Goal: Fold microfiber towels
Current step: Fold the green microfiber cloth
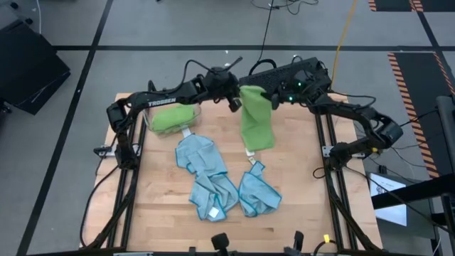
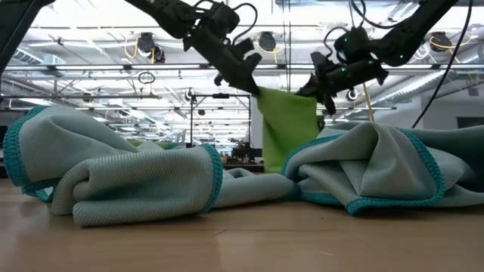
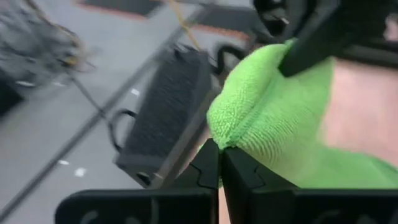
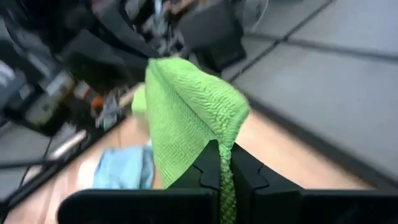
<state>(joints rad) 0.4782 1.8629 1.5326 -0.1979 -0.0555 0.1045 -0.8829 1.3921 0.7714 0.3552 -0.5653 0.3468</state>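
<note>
Towel, lime green, is held up over the counter's far side, pinched at one top corner by the left hand and at the other by the right hand, both clamped tight. Blue towels are bunched nearer the front; another green one is seen w/ the left arm.

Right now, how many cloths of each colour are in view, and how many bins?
Light blue towels: 3, crumpled on the table
Lime green towel: 1, hanging between left pincer and right pincer, both shut on it
Green bundle: 1, towels inside cannot be told apart
Clear bin: 1
Total: 6
</note>
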